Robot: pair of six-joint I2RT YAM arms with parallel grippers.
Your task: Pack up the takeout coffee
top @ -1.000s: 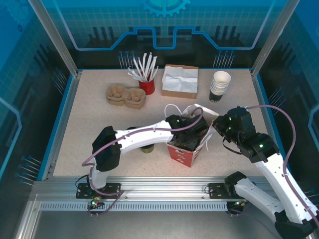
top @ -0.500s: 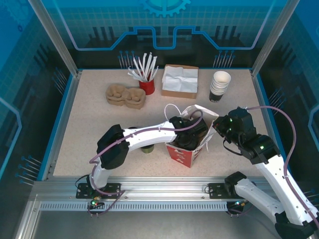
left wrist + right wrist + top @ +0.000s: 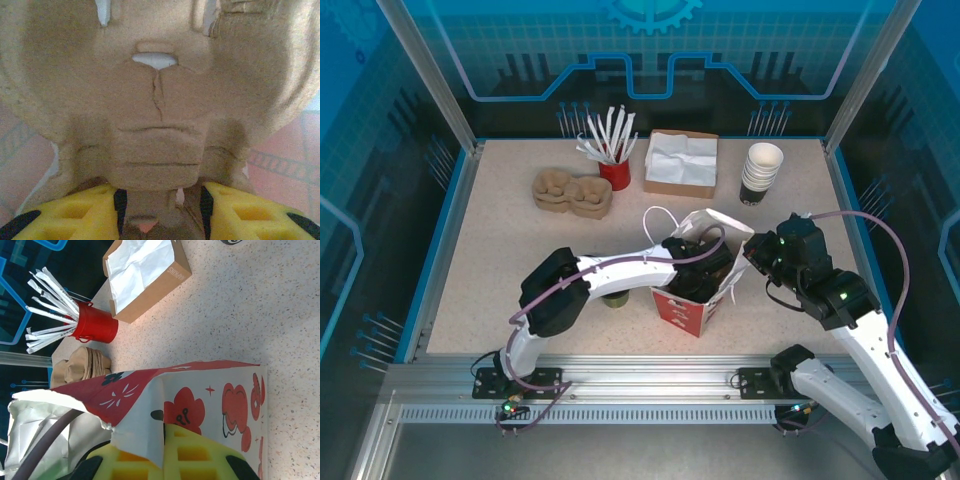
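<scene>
Left pincer (image 3: 160,212) grips the brown cup tray (image 3: 160,100) inside the paper bag (image 3: 685,310). Right pincer (image 3: 163,452) pinches the bag's rim. The coffee cup (image 3: 613,298) sits outside, not packed yet.

Bright even overhead light; left wrist close-up blurred.

Speckled beige tabletop (image 3: 490,240); blue patterned walls (image 3: 740,50); aluminium rail (image 3: 650,380).
</scene>
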